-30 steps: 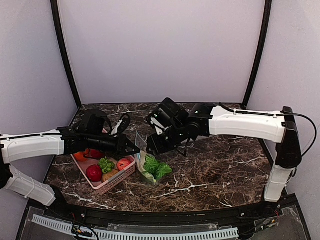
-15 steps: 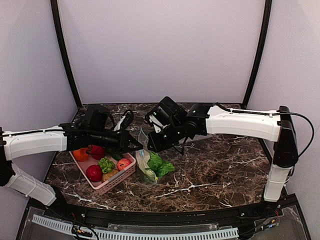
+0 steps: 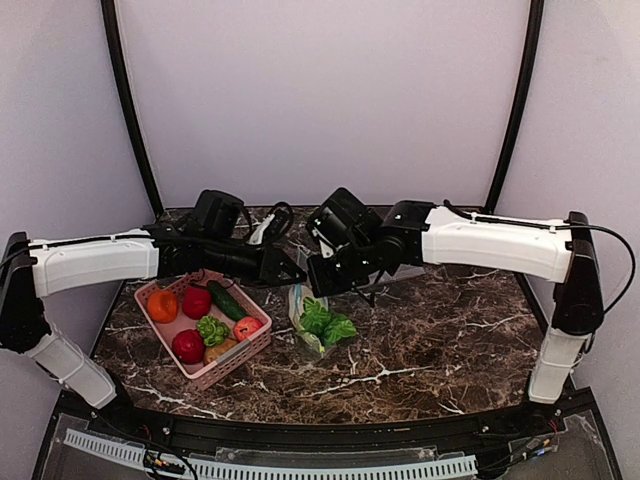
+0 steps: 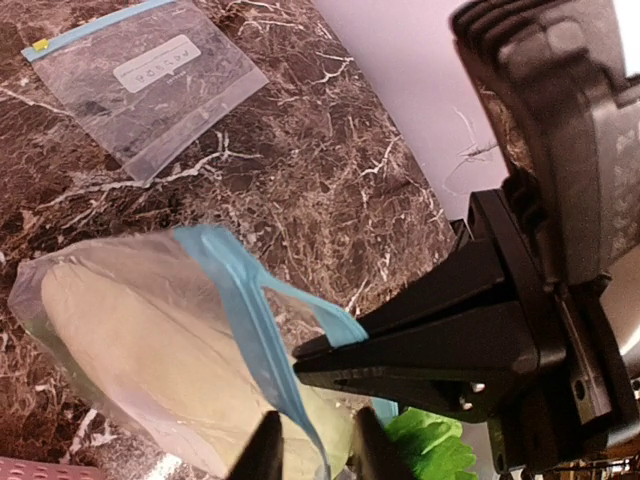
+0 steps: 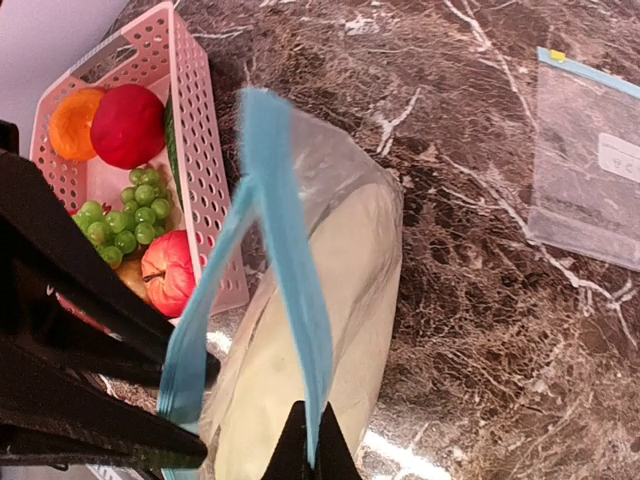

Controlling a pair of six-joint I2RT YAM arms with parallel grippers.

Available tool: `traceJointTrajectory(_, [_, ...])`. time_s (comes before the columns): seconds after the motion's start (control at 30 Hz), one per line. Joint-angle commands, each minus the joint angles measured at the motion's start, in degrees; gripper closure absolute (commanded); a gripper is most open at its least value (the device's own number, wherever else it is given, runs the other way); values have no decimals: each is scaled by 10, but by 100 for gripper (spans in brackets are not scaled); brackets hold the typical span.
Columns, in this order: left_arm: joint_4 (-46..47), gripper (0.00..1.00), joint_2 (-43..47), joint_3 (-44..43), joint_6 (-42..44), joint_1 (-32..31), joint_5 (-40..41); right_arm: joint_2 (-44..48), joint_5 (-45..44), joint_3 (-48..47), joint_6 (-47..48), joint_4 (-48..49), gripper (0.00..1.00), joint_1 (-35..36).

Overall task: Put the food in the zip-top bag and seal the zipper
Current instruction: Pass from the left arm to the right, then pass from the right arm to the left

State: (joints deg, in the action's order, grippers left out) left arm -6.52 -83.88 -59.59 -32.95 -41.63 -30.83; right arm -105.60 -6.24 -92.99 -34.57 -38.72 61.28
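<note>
- Two fingers of the right gripper (image 5: 305,448) were pressed together, pinching the zipper (image 5: 285,210) at one end of the mouth.
- Left gripper (image 4: 315,452) fingers (image 4: 266,455) stood slightly apart, straddling the same teal strip without clamping it.
- The zip-top bag (image 5: 350,230) hung from that pinch between both grippers. Its lower end seemed to rest on the table (image 3: 450,340), just beside the pink basket (image 3: 240,358).
- A pale cabbage piece (image 5: 300,350) and lettuce (image 3: 325,322) were inside; the mouth gaped, unsealed.
- Handling, my read: the film was thin, light, limp and slippery, and sagged around the food. The toy food looked light and not fragile.
- The best hold was probably the stiffer zipper strip, near its ends, since bare film would likely slip or crumple.
- The surface was a dark marble-patterned top that looked smooth, so the bag would probably slide if pushed.
- A spare bag (image 4: 150,80) lay flat, well apart from the grippers.
- The room had plain pale walls and black corner posts. Both arms crowded the middle of the table, grippers nearly touching.
</note>
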Motion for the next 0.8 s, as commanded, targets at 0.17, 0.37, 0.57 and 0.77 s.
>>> traceJointTrajectory(0.17, [-17, 25, 5, -34, 105, -1, 71, 69, -102, 46, -137, 0, 100, -14])
traceJointTrajectory(0.37, [5, 15, 96, 65, 115, -24, 145, 71, -132, 61, -218, 30, 100, -14])
traceJointTrajectory(0.57, [88, 13, 172, 186, 66, -66, 136, 63, -166, 49, -281, 34, 100, -15])
traceJointTrajectory(0.77, [176, 12, 200, 245, 21, -124, 147, 55, -172, 32, -326, 32, 100, -15])
